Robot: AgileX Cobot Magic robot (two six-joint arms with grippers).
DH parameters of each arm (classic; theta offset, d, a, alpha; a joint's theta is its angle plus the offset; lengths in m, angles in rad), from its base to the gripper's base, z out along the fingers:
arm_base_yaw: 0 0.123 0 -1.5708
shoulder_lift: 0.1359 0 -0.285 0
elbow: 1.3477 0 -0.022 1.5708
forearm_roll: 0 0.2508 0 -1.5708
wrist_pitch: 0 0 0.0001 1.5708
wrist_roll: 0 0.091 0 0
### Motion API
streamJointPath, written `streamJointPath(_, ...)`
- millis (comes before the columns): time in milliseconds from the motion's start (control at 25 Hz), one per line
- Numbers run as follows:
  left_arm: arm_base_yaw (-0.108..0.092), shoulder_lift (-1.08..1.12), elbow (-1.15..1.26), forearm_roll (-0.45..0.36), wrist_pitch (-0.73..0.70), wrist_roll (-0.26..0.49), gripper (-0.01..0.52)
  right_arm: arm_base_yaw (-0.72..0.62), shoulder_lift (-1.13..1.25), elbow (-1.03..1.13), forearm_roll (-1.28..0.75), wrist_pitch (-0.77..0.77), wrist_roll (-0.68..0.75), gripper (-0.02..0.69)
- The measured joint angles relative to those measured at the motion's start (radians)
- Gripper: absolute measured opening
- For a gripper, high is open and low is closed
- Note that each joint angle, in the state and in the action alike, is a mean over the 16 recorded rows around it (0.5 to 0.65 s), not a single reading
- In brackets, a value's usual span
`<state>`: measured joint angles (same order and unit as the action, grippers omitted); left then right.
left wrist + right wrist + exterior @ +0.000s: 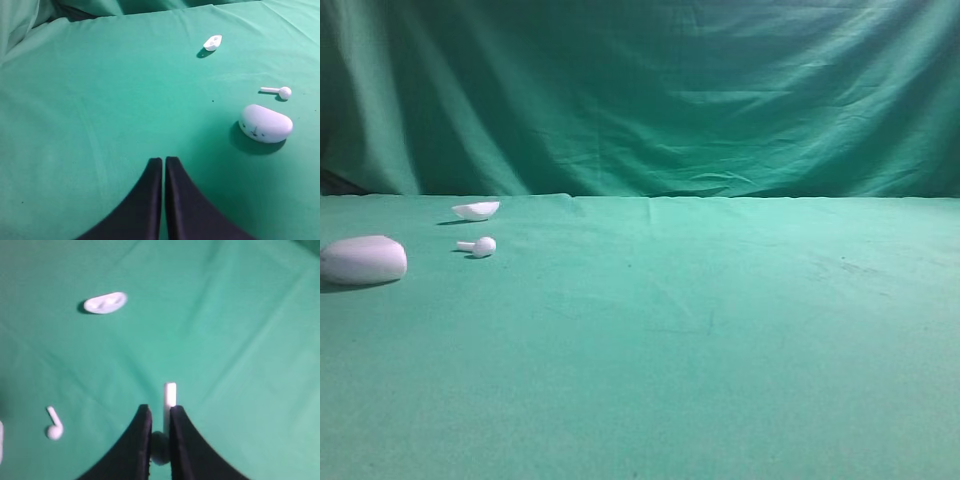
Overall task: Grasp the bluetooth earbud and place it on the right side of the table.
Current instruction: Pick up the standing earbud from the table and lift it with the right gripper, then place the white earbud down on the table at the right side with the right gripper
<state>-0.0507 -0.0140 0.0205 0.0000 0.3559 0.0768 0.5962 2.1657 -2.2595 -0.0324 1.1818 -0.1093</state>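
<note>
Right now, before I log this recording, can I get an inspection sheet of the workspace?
Surface: table, green cloth, slightly wrinkled.
Job's things: bluetooth earbud held above the cloth, stem poking past the jaw tips.
Clutter: white oval case, long-stemmed earbud, small white shell-like piece, all lying at the left.
Grippers: right gripper shut on the bluetooth earbud; left gripper shut, empty.
Cables: nothing seen.
Surroundings: green cloth backdrop.

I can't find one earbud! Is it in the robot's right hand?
In the hand. The right wrist view shows the bluetooth earbud pinched in the right hand, its white stem sticking out.
</note>
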Motion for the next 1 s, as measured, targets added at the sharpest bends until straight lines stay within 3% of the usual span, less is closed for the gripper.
streamJointPath(240,0.000,0.000,0.000,0.000,0.000,0.000,0.000,-0.057,-0.224,0.126,-0.065,0.055,0.034,0.092)
streamJointPath(440,0.000,0.000,0.000,0.000,0.000,0.000,0.000,-0.127,-0.427,0.397,-0.107,0.010,0.086,0.092)
streamJointPath(720,0.000,0.000,0.000,0.000,0.000,0.000,0.000,-0.238,-0.649,0.937,-0.117,-0.220,0.170,0.092)
streamJointPath(1000,0.000,0.000,0.000,0.000,0.000,0.000,0.000,-0.318,-0.658,1.316,-0.117,-0.525,0.232,0.092)
